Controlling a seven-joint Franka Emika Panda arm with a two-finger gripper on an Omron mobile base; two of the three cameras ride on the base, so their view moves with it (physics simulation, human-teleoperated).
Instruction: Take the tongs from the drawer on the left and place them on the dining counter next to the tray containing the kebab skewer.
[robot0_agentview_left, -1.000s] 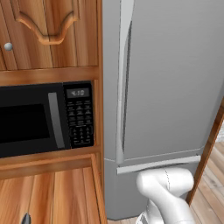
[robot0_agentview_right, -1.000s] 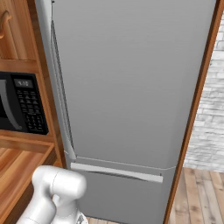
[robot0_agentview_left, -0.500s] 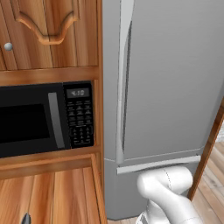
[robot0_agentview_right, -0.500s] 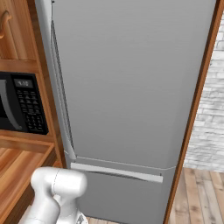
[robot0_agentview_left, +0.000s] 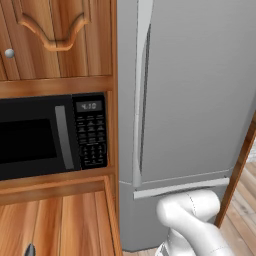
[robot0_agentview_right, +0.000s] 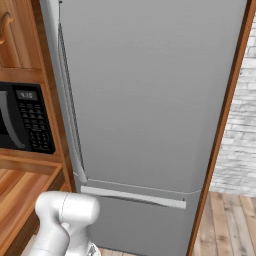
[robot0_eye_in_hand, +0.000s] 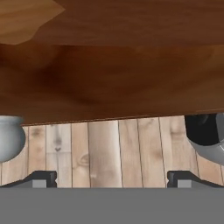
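Grey metal covers most of both base views: a tall refrigerator (robot0_agentview_left: 200, 100) (robot0_agentview_right: 150, 95) stands in front of the robot, with a long vertical handle (robot0_agentview_left: 141, 75) on its left edge. To the left of it a black microwave (robot0_agentview_left: 50, 135) (robot0_agentview_right: 25, 122) sits in a wooden niche, under a cabinet door (robot0_agentview_left: 55, 35) with arched trim. Below the microwave is a warm-brown wooden surface (robot0_agentview_left: 60, 220). The white arm (robot0_agentview_left: 192, 225) (robot0_agentview_right: 62, 220) bends low in front of the refrigerator.

In the hand view the gripper (robot0_eye_in_hand: 112, 179) points at a brown wooden panel (robot0_eye_in_hand: 113, 74) with a plank floor (robot0_eye_in_hand: 105, 153) under it. The two fingertips (robot0_eye_in_hand: 41, 178) stand wide apart with nothing between them. A small round silver knob (robot0_eye_in_hand: 9, 138) shows at the left edge, so this panel may be the drawer front, but I cannot tell for sure. I cannot see where the tongs are.
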